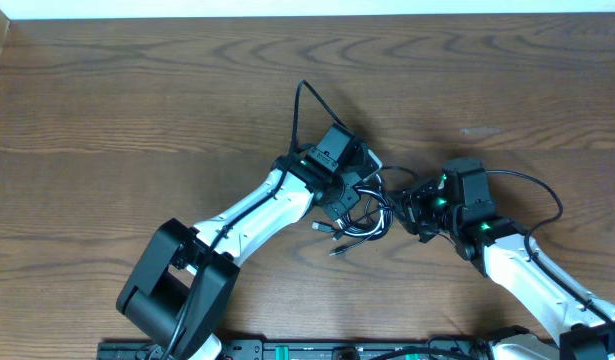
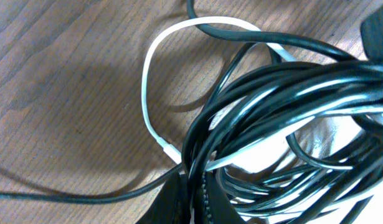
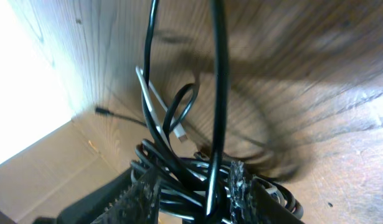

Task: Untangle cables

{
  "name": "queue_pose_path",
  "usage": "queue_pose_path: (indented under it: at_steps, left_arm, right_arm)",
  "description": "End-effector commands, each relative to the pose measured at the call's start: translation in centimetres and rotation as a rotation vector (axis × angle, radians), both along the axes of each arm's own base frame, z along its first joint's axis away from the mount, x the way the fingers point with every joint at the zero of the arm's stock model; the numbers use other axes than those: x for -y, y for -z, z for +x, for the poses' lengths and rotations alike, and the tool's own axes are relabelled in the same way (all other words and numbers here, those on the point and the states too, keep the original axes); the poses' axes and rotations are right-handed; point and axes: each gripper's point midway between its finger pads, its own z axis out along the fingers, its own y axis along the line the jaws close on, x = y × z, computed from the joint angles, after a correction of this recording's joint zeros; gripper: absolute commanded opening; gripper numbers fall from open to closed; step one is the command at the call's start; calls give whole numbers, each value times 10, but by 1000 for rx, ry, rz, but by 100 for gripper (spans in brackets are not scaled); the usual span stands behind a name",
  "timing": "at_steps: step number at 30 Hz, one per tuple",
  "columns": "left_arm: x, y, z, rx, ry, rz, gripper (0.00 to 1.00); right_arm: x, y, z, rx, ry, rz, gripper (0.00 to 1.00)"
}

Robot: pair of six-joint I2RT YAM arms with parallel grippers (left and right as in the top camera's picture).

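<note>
The cables (image 1: 365, 222) lie as one tangled bunch mid-table between both arms. My left gripper (image 1: 351, 198) reaches in from the left. In the left wrist view the left gripper (image 2: 194, 198) is shut on black strands at the bundle's edge. The black coil (image 2: 291, 106) fills the right of that view and the white cable (image 2: 147, 87) loops out to the left. My right gripper (image 1: 415, 208) meets the bunch from the right. Its fingers (image 3: 238, 186) stand apart, with black cables (image 3: 179, 180) lying between them and one strand (image 3: 217, 93) rising straight up. The white cable (image 3: 159, 106) ends in a plug.
Loose plug ends (image 1: 336, 249) stick out of the bunch toward the front. Thicker arm wires (image 1: 300, 105) (image 1: 549, 195) loop off the left wrist and the right wrist. The wooden table (image 1: 137, 110) runs to its far edge (image 1: 307, 18).
</note>
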Motion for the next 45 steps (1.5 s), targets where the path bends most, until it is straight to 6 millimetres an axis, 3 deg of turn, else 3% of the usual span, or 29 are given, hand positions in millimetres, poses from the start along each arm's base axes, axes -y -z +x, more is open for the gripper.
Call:
queue_pose_path:
  at_steps: [1, 12, 18, 29, 35, 45]
  left_arm:
    - [1, -6, -2, 2, 2, -20, 8]
    - [1, -6, -2, 1, 2, -19, 8]
    - [1, -6, -2, 1, 2, -20, 8]
    - [0, -6, -2, -2, 2, -18, 8]
    - [0, -5, -3, -4, 3, -15, 7]
    - [0, -5, -3, -4, 3, -15, 8]
  right_arm:
    - [-11, -9, -4, 19, -88, 51, 33]
    - [-9, -20, -10, -22, -124, 179, 34]
    - [-8, -16, -15, -55, -117, 169, 24]
    - [-14, -21, -20, -161, -60, 263, 23]
    - [-12, -22, -21, -100, -122, 240, 33]
    - [-10, -29, -23, -87, -157, 291, 30]
